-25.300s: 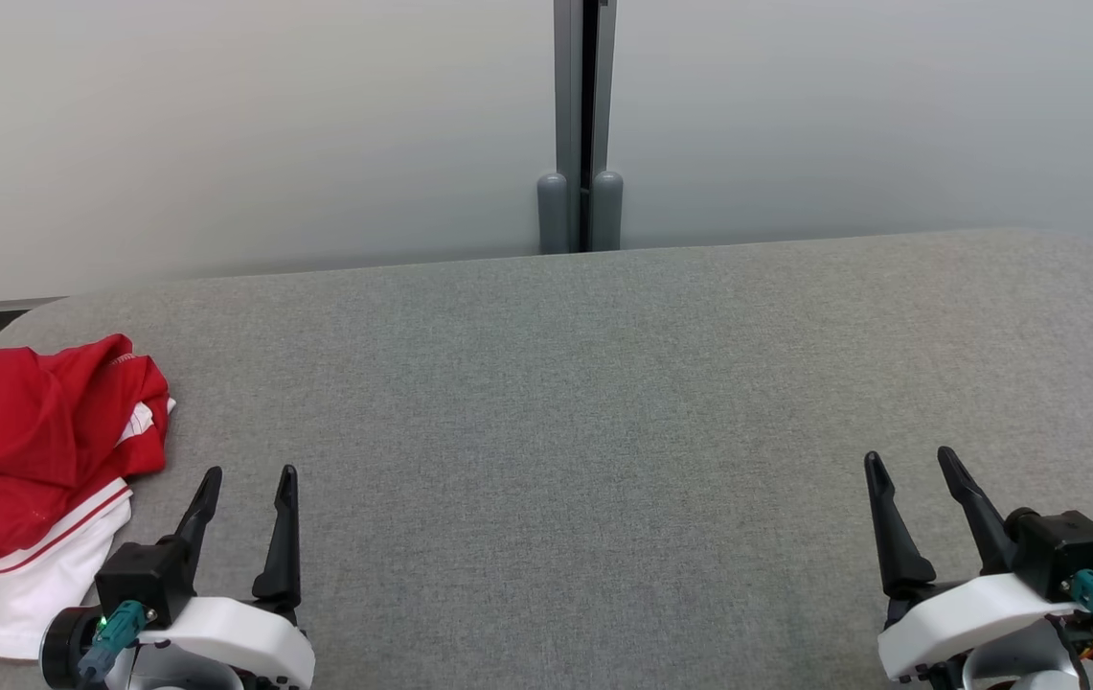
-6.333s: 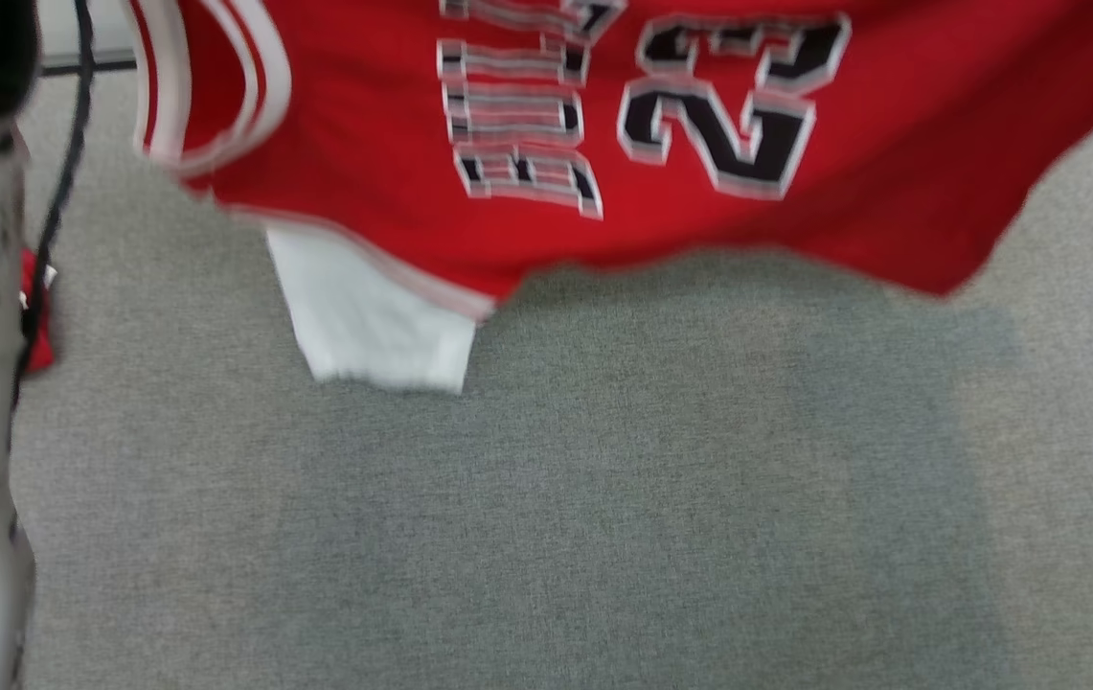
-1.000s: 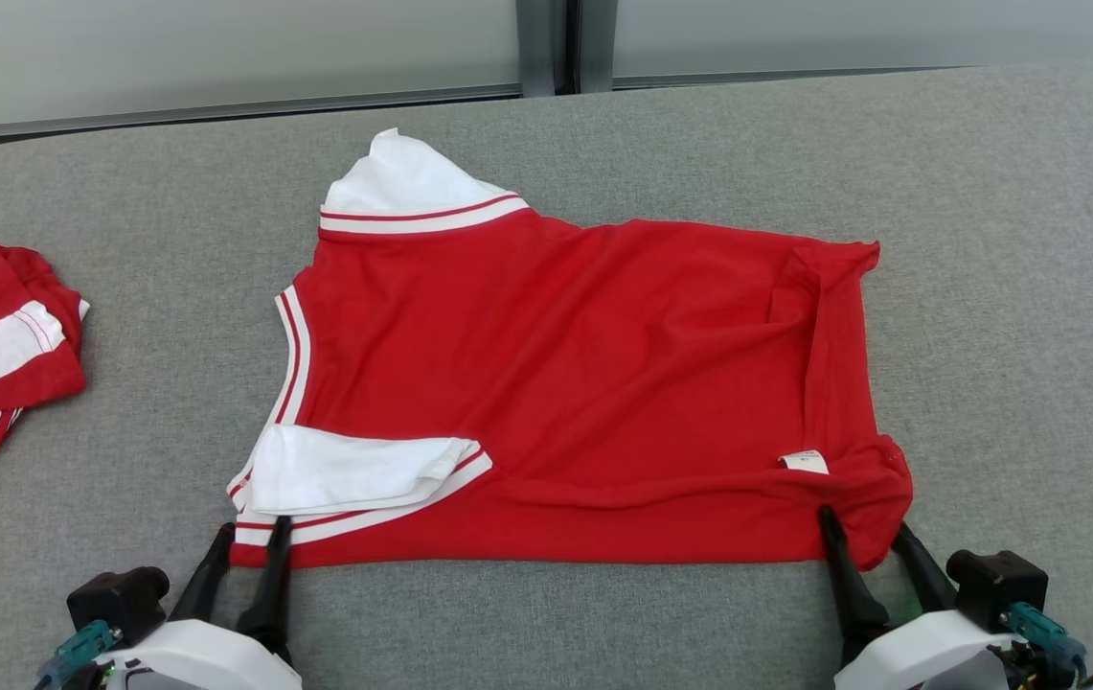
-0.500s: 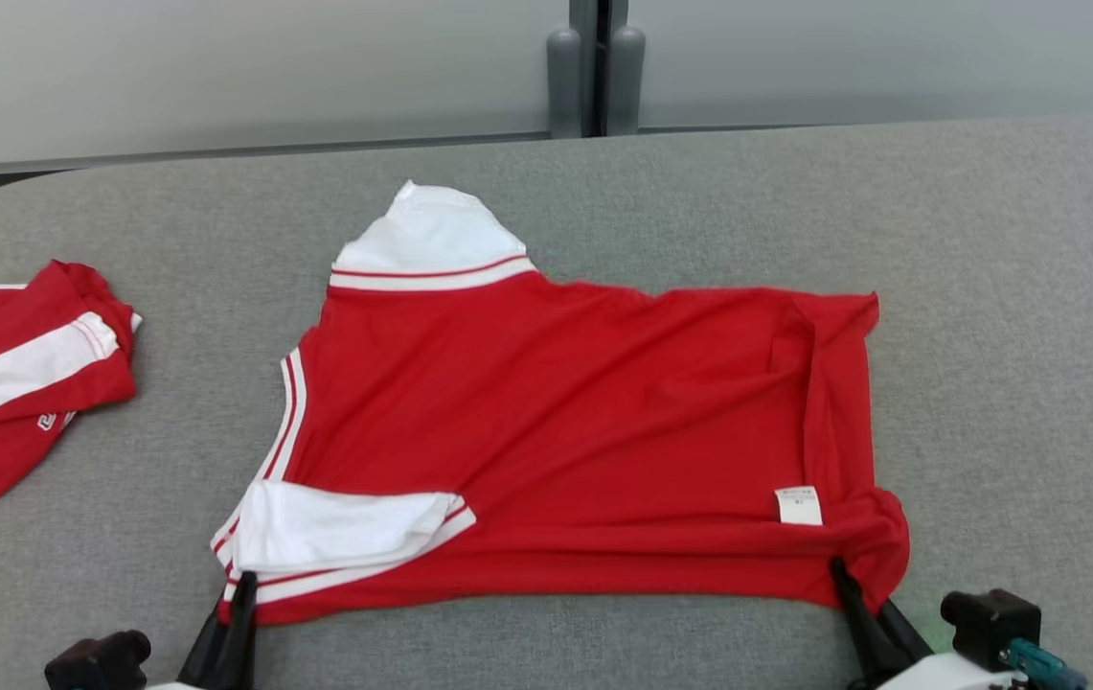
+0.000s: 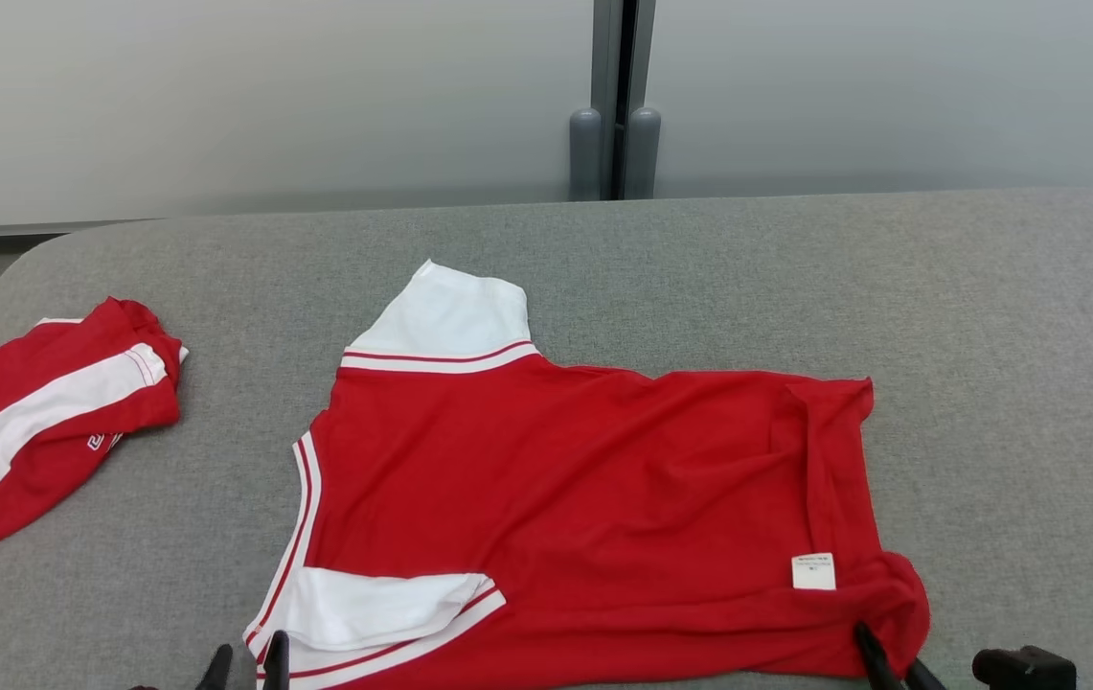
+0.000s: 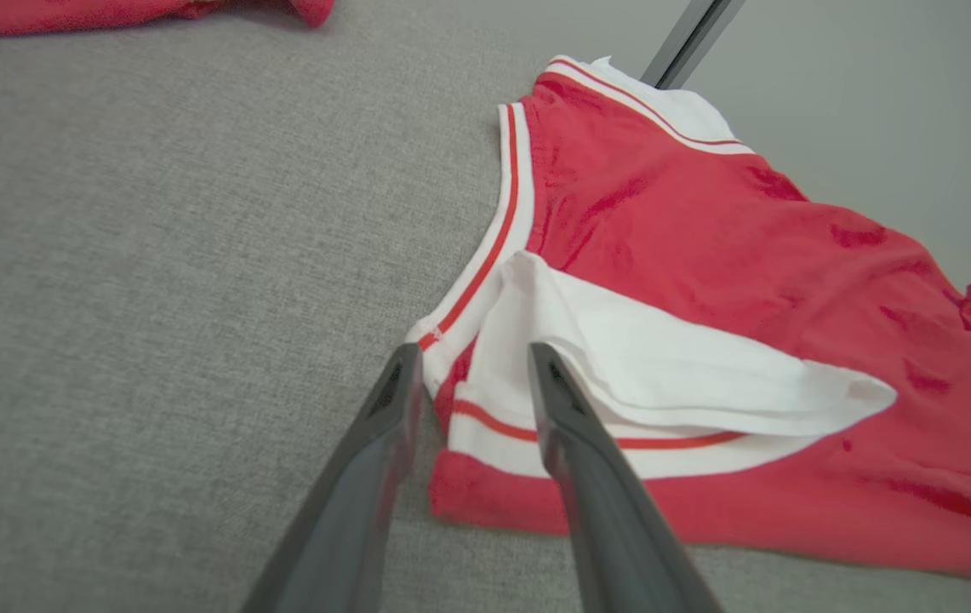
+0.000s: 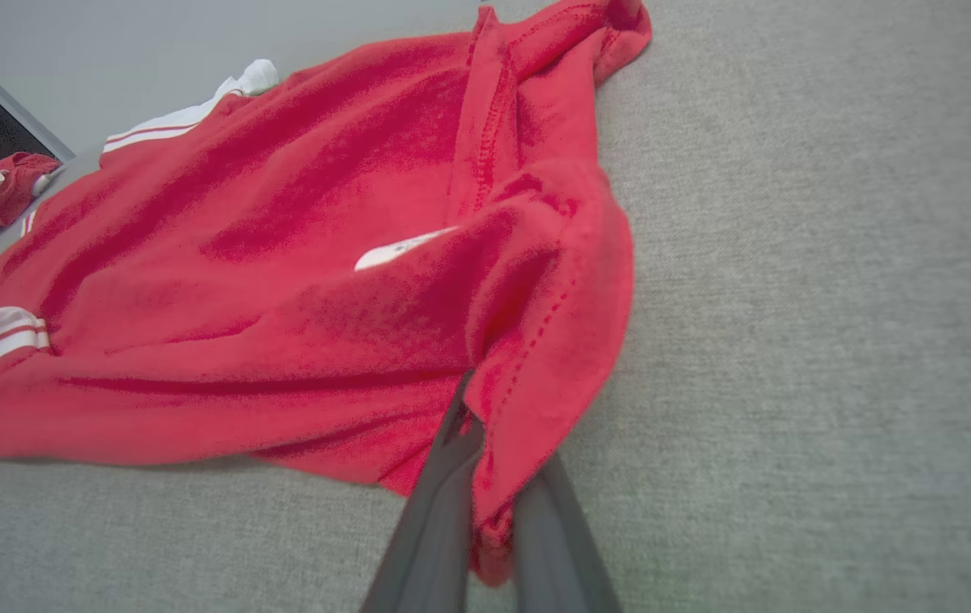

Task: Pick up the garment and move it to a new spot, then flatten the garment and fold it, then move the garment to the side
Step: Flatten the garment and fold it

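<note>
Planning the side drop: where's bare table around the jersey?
Free: table right of the jersey, and the strip behind it to the wall. Narrower gap between it and the second garment on the left. Crowded: near edge, left gripper and right gripper at its corners.

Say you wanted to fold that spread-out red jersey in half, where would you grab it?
Probably by its two near corners, coming in low from the near edge. The jersey lies flat on the grey table, so only its edges offer a pinch. The right end effector is shut on the bunched hem corner; the left end effector, open, straddles the striped shoulder corner.
</note>
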### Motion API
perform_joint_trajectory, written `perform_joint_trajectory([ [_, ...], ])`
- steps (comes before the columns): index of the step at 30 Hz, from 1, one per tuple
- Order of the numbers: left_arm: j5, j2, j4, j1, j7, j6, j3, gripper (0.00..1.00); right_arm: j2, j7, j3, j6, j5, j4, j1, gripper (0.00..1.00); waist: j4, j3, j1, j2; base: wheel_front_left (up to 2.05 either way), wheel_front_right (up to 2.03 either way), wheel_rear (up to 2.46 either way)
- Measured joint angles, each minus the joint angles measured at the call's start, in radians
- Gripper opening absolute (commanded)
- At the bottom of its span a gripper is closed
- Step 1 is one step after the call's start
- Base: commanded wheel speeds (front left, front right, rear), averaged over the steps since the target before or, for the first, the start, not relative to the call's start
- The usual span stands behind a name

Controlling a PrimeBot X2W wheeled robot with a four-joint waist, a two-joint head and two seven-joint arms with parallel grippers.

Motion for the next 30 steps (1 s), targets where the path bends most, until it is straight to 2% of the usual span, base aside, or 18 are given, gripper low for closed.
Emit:
perform_joint_trajectory([
  [8, 0.124, 0.020, -0.089, -0.041, -0.119, 0.075, -0.006, 1.00, 0.005, -0.023, -0.095, -0.001, -0.101, -0.169, -0.019, 1.00, -0.011, -0.022, 0.0000, 0.0000, 0.00, 0.00, 0.00],
  [14, 0.207, 0.040, -0.183, -0.086, -0.152, 0.123, -0.007, 1.00, 0.018, -0.007, -0.166, -0.001, -0.190, -0.326, -0.038, 1.00, -0.020, -0.033, 0.0000, 0.0000, 0.00, 0.00, 0.00],
  [23, 0.246, 0.061, -0.212, -0.107, -0.143, 0.147, -0.022, 1.00, 0.053, 0.045, -0.197, -0.001, -0.230, -0.410, -0.013, 1.00, -0.028, -0.023, 0.0000, 0.0000, 0.00, 0.00, 0.00],
  [30, 0.255, 0.067, -0.216, -0.152, -0.135, 0.142, -0.043, 1.00, 0.061, 0.058, -0.202, -0.001, -0.238, -0.427, -0.015, 1.00, -0.021, 0.011, 0.0000, 0.0000, 0.00, 0.00, 0.00],
])
